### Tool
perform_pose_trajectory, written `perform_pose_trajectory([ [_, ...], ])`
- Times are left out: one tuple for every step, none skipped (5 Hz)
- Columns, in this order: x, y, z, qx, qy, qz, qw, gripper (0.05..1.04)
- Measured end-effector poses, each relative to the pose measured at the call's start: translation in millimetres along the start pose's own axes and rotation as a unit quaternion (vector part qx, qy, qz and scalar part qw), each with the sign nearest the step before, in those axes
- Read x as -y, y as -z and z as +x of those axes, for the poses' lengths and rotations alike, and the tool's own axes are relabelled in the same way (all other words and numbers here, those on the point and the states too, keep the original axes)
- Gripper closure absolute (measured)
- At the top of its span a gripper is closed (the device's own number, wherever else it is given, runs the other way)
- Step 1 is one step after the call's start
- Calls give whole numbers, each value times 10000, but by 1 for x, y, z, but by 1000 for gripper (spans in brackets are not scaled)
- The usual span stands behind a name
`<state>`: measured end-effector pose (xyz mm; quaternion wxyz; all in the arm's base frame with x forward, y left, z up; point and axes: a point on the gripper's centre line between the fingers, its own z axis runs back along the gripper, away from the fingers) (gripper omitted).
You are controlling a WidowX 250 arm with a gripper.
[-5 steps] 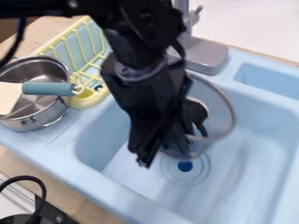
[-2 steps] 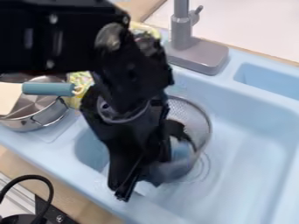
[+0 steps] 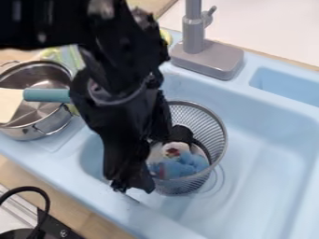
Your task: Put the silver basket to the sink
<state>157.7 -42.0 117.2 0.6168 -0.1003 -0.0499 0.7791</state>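
The gripper (image 3: 132,182) hangs down over the left part of the sink (image 3: 261,163), at the left side of the silver mesh basket (image 3: 198,122), and covers part of its rim. The basket stands in the sink basin, tilted a little, with its mouth facing up. Inside it lie a blue and white item (image 3: 181,164) and a black item (image 3: 181,134). Whether the gripper touches the basket is hidden.
A metal pot (image 3: 46,72) stands left of the basin, with a teal-handled utensil (image 3: 46,95) across it. A yellow-green rack is partly behind the arm. The grey faucet (image 3: 209,58) rises at the back edge.
The basket has come left and toward the near side of the basin, then turned more upright, showing its contents. The gripper has moved left, and most recently slightly up in view.
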Motion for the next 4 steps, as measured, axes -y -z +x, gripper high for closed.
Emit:
perform_pose_trajectory([
  [16,-18,-4,259,-19,160,9995,84],
  [16,-25,-8,364,-37,396,9985,83],
  [22,-20,-18,451,156,569,9972,84],
  [18,-9,-34,195,492,549,9971,83],
])
